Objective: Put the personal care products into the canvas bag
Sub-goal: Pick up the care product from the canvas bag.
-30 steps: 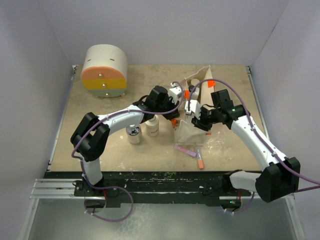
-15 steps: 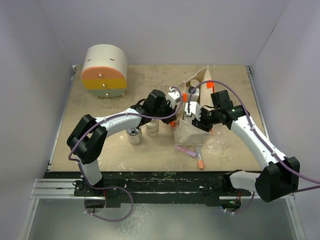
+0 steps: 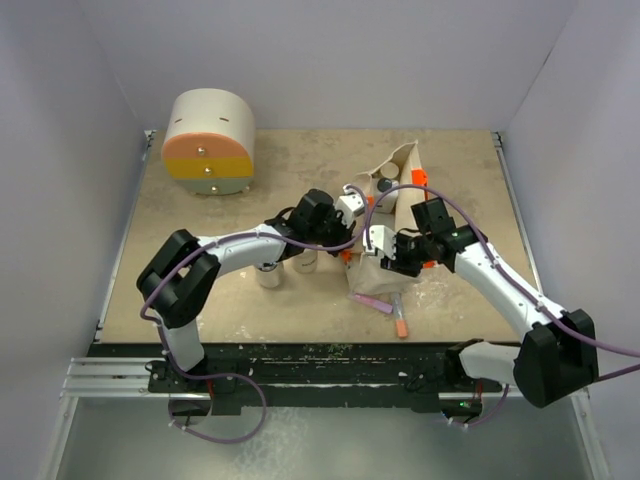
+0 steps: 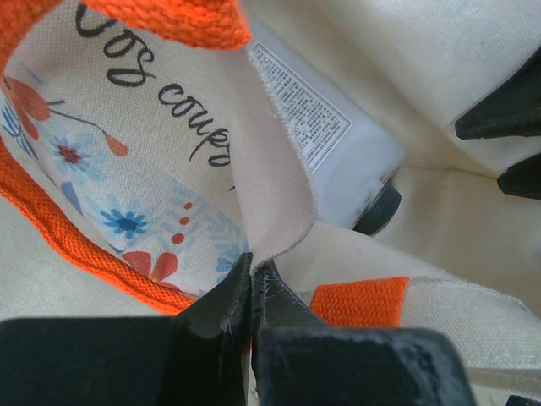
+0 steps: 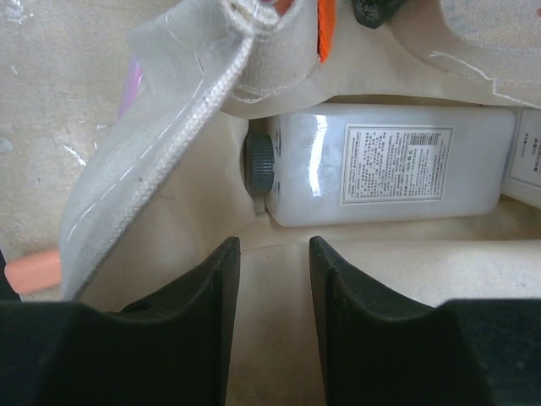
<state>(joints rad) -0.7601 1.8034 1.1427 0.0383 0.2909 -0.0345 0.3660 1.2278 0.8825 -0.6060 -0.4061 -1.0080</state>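
Observation:
The canvas bag (image 3: 380, 262) lies tilted at mid-table, with orange handles (image 4: 161, 21) and a flower print on the outside. My left gripper (image 3: 347, 222) is shut on the bag's rim fabric (image 4: 275, 182), its jaws (image 4: 252, 269) pinching the cloth. My right gripper (image 3: 383, 245) is open and empty inside the bag's mouth (image 5: 275, 254). A white bottle with a black cap (image 5: 385, 169) lies on its side inside the bag just past the right fingers, and shows in the left wrist view (image 4: 325, 127) too. A clear-grey bottle (image 3: 267, 272) and a white bottle (image 3: 305, 259) stand left of the bag, partly under my left arm.
A round cream, orange and yellow drawer box (image 3: 207, 140) stands at the back left. A pink item (image 3: 370, 298) and a peach tube (image 3: 400, 322) lie on the table by the bag's near edge. More product tops (image 3: 385, 186) show in the bag's far end.
Both grippers have moved toward the near edge. The left one has drawn the bag's rim with it, and the right one has gone lower into the bag's mouth.

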